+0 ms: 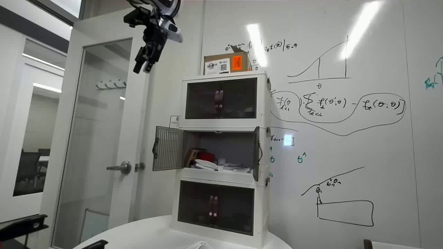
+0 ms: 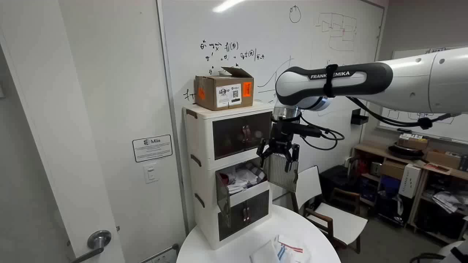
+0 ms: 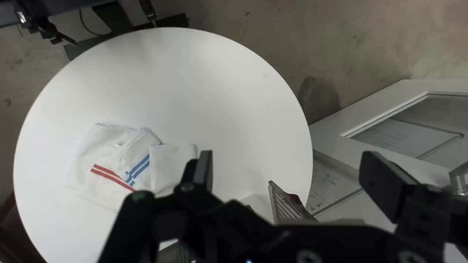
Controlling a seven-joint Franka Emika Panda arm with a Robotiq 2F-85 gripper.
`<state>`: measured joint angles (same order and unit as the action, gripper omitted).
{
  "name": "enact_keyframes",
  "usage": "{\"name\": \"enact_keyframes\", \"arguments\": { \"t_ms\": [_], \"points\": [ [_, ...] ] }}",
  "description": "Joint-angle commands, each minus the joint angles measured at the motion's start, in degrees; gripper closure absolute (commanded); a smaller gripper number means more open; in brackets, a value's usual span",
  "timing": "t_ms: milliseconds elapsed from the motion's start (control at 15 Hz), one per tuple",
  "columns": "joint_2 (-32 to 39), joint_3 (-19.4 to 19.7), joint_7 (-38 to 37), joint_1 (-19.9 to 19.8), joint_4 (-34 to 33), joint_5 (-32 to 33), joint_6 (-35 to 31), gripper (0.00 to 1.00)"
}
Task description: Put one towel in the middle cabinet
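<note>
The three-tier cabinet point(image 2: 202, 182) stands on the round bench point(image 3: 219, 91). Both door leaves point(image 1: 169, 150) of its middle compartment point(image 1: 238, 147) are swung outward; white cloths point(image 2: 240, 179) and a red item point(image 1: 206, 156) lie inside. The upper doors point(image 1: 221, 99) and lower doors point(image 1: 215, 207) of the cabinet are closed.

White towels point(image 3: 128, 160), marked with red and blue stripes, lie overlapping on the bench in front of the cabinet. The pincer point(image 2: 275, 165) is suspended above bench level, apart from the cabinet, with its fingers point(image 3: 204, 171) spread wide.

In both exterior views, a cardboard box point(image 2: 225, 93) with a raised flap rests on top of the cabinet. A whiteboard point(image 1: 387, 155) with handwritten formulas and plots is located behind the cabinet. In an exterior view, a chair point(image 2: 343, 222) with wooden arms stands to the right of the cabinet.
</note>
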<state>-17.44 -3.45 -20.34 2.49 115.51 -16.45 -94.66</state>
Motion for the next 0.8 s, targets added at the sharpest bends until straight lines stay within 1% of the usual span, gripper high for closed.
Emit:
{"name": "enact_keyframes", "arguments": {
  "t_ms": [0,133,400,533,733],
  "points": [
    [0.0,-0.4,0.1,-0.5,-0.1,-0.1,0.1,0.0],
    [0.7,-0.6,1.5,-0.6,0.7,1.0,-2.3,0.0],
    [2.6,-1.5,2.7,-1.0,5.7,8.5,-13.6,0.0],
    [4.1,-1.2,3.6,-1.1,8.6,11.5,-18.8,0.0],
    [7.2,-0.5,5.5,-1.5,13.3,14.8,-28.8,0.0]
  ]
}}
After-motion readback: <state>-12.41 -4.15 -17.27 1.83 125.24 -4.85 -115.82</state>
